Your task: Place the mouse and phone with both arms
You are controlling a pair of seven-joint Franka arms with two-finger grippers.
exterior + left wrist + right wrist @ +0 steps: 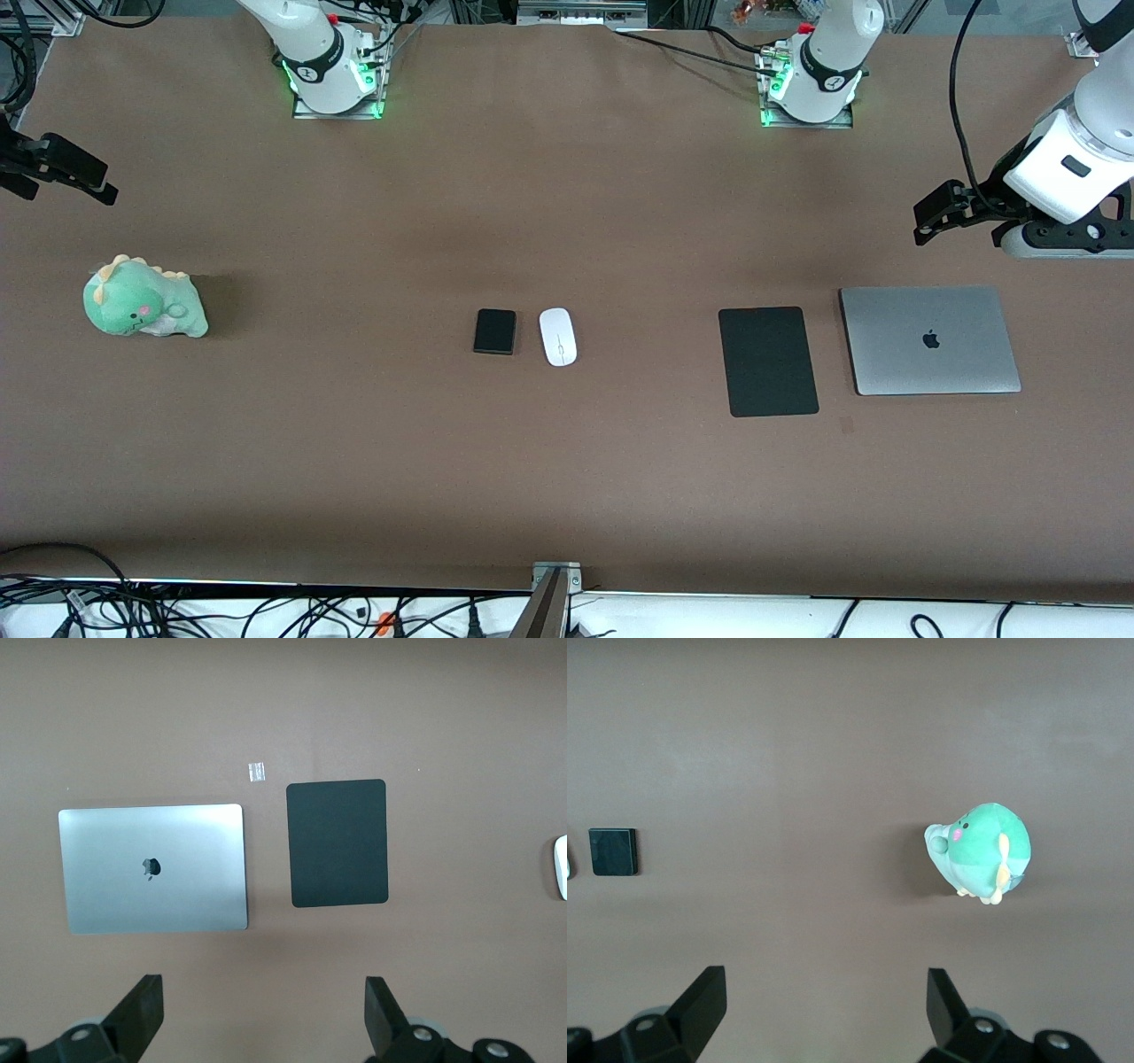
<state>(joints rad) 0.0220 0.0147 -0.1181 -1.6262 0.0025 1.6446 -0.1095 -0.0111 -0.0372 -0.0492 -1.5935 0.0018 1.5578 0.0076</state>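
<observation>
at mid-worktop (567,496) the mouse (558,337) and the phone (495,331) lie side by side, just apart, the phone on the side toward the right arm's end. neither is held or touched, so by my reading nothing of the task is done yet: both pickups and both placings are left.

taking the mouse as landmark: the black pad (768,361) lies well away toward the left arm's end, with the closed laptop (929,340) just beside the pad, further that way. the green plush (142,299) sits well away toward the right arm's end.

the left pincer (939,213) hangs over bare worktop near the laptop, fingers apart and empty. the right pincer (53,168) hangs at the right arm's end of the worktop, near the plush, also apart and empty.

the only mark to read is the apple logo on the laptop lid; a small pale tag (256,772) near the pad shows no legible writing.
</observation>
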